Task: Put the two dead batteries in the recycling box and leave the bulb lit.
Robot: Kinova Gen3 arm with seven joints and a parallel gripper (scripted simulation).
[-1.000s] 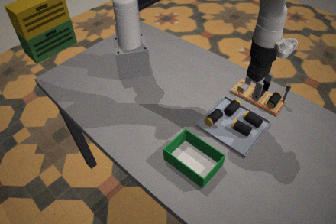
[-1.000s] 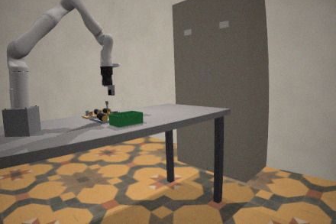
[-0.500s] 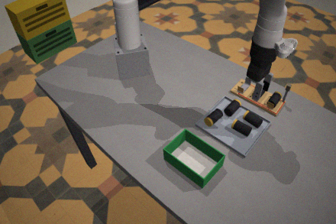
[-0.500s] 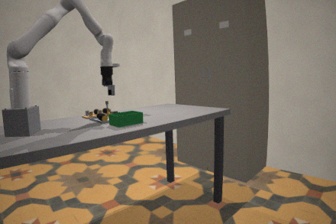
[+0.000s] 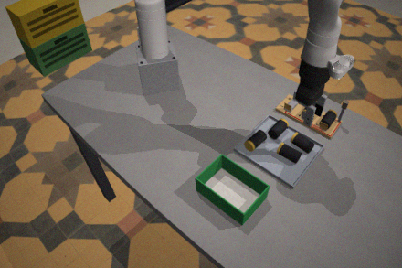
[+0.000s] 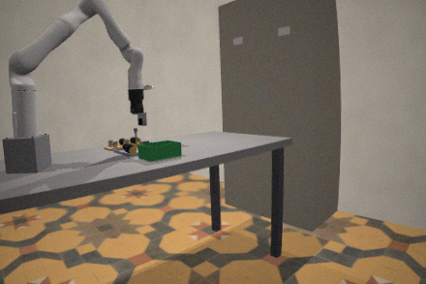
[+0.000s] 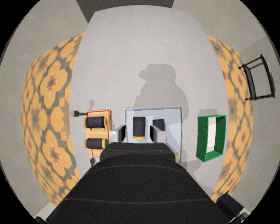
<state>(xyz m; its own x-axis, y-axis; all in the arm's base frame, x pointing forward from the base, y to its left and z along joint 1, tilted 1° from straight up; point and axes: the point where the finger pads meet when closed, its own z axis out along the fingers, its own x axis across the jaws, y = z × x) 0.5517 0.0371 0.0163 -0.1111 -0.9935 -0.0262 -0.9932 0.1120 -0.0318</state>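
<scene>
- Pincer [image 5: 315, 110] [image 6: 142, 119] [image 7: 137, 131], one: black wrist, grey fingers standing well apart with nothing clamped; pointing down, raised above the surface [image 5: 206, 80] [image 6: 232, 143] [image 7: 141, 40].
- Tray [image 5: 292, 174] [image 6: 121, 152] [image 7: 171, 112], one, pale blue-grey, shallow: below the pincer, flat on the surface.
- Batteries in the tray, four, black with yellow ends, all lying on their sides: first battery [image 5: 256, 140]; second battery [image 5: 278, 129]; third battery [image 5: 302, 143]; fourth battery [image 5: 289, 153]. In the wrist view one black barrel shows between the fingers, at a lower level and touched by neither.
- Holder board [image 5: 330, 134] [image 6: 110, 148] [image 7: 96, 133], one, tan with red lines: lower than the pincer and to its left in the wrist view; two batteries lie on it, upper battery [image 7: 95, 122] and lower battery [image 7: 95, 143]. Whether the bulb is lit, cannot be told.
- Post [image 5: 343, 110] [image 6: 136, 131] [image 7: 77, 113], one, slim, dark-headed: beside the board, lower than the pincer.
- Recycling box [image 5: 219, 199] [image 6: 160, 150] [image 7: 203, 140], one, green, open-topped, pale bottom showing: upright on the surface, below the pincer and to its right in the wrist view, past the tray.
</scene>
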